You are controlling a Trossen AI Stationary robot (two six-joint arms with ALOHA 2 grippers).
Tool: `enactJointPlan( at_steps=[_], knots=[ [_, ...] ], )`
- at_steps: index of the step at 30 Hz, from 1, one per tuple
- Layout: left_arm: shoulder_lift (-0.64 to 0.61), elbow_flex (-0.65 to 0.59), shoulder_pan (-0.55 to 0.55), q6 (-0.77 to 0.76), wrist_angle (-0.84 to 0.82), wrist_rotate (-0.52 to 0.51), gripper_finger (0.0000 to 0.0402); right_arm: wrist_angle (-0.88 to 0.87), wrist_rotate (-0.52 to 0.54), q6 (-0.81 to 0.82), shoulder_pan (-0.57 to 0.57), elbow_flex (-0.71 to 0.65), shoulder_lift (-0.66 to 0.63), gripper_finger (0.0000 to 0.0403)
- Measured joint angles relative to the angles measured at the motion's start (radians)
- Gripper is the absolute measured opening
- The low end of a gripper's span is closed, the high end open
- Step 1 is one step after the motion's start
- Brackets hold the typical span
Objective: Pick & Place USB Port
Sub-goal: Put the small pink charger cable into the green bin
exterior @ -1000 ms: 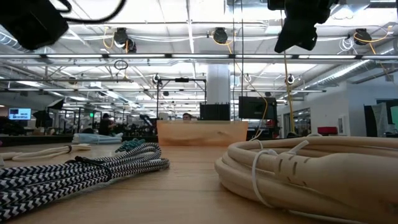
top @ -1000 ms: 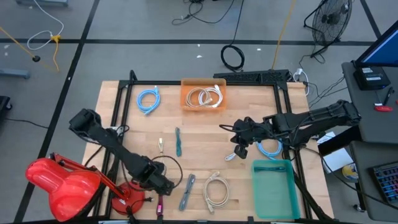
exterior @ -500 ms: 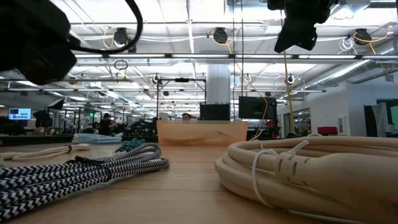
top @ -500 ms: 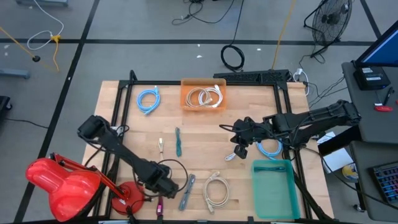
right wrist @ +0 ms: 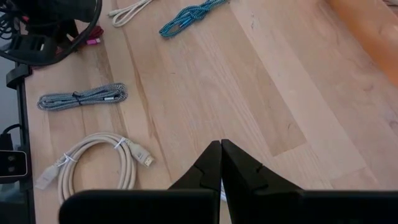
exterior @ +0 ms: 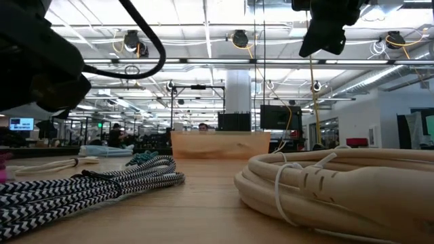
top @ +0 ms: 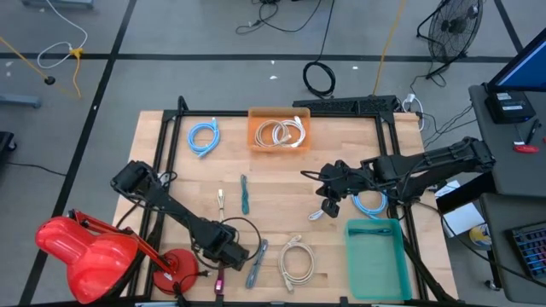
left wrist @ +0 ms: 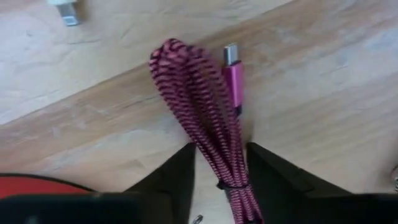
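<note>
The left arm reached from its base at the table's left side diagonally toward the near edge, elbow low, with the left gripper (top: 229,253) down at the near-left part of the wooden table (top: 281,188). In the left wrist view its two dark fingers (left wrist: 179,177) stood apart, one on each side of the bundled pink-and-black braided USB cable (left wrist: 205,118), which lay flat on the wood with its pink plug pointing away from the wrist; the fingers straddled the tied end of the bundle, near its sides, but whether they pressed on it could not be told. In the high view only a short piece of the pink cable (top: 218,282) showed beside the gripper, close to the red lamp base (top: 175,266). A black-and-white braided cable (top: 256,263) lay just right of the left gripper, and a coiled beige cable (top: 295,258) further right. The right arm extended from the table's right side toward the centre, roughly level, with the right gripper (top: 328,205) held above the table, fingers pressed together and holding nothing. Just below it in the high view sat the green tray (top: 375,260); an orange bin (top: 278,132) with a beige cable stood at the far edge. A teal cable (top: 244,194) lay mid-table.
</note>
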Motion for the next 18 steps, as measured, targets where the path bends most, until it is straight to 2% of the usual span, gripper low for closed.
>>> enactJointPlan(
  at_steps=[5,7,12,18],
  knots=[
    [0.000,0.000,0.001,0.005,-0.008,-0.001,0.0039,0.003,0.000,0.000,0.000,0.000,0.000,0.0000],
    [-0.001,0.000,0.001,0.008,-0.010,0.000,0.0018,0.003,0.000,0.000,0.000,0.000,0.000,0.0000],
    [-0.033,-0.003,0.001,0.003,-0.031,-0.031,0.0019,0.028,-0.056,0.019,0.000,0.000,0.000,0.0000],
    [-0.187,-0.002,0.013,-0.027,-0.049,-0.228,0.0017,0.197,-0.205,0.021,0.000,0.000,-0.007,0.0000]
  ],
)
